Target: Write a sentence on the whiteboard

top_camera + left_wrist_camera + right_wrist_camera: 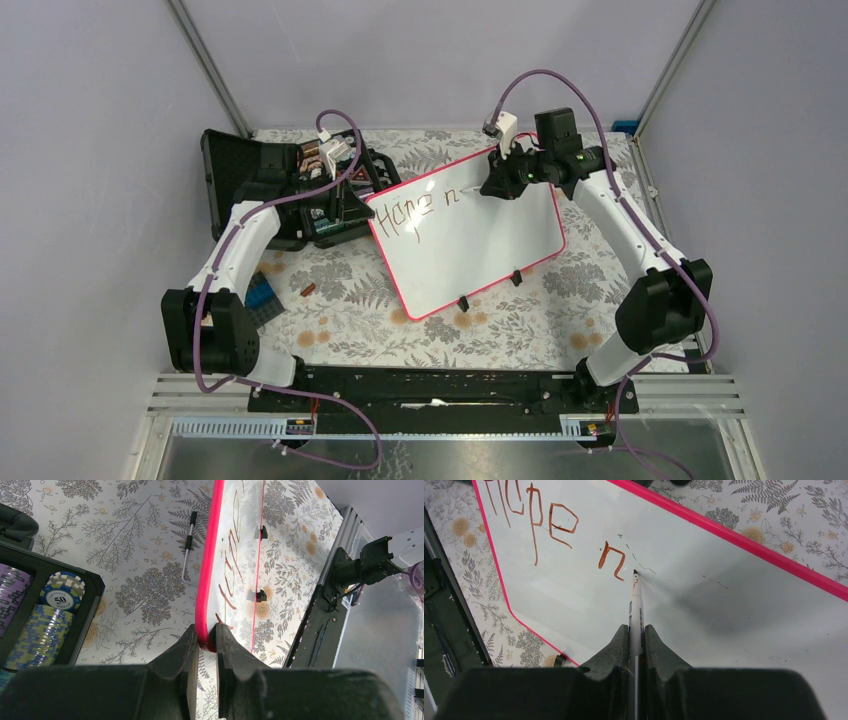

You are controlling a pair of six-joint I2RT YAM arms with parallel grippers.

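Top: whiteboard (480, 250) lies skewed on floral table (340, 315) between both arms, black case (228, 165) off its left corner; sentence (415, 210) reads only "Hope n" along the far edge. Left wrist: left claw (206, 632) clamped on whiteboard's pink rim at a corner, poker chips (59, 594) in case at left. Right wrist: right claw (636, 632) closed around marker (636, 605), tip on whiteboard just right of the "n"

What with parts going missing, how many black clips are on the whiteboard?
2, both on the whiteboard's near long edge: one clip left of middle, the other right of it. Others may be hidden.
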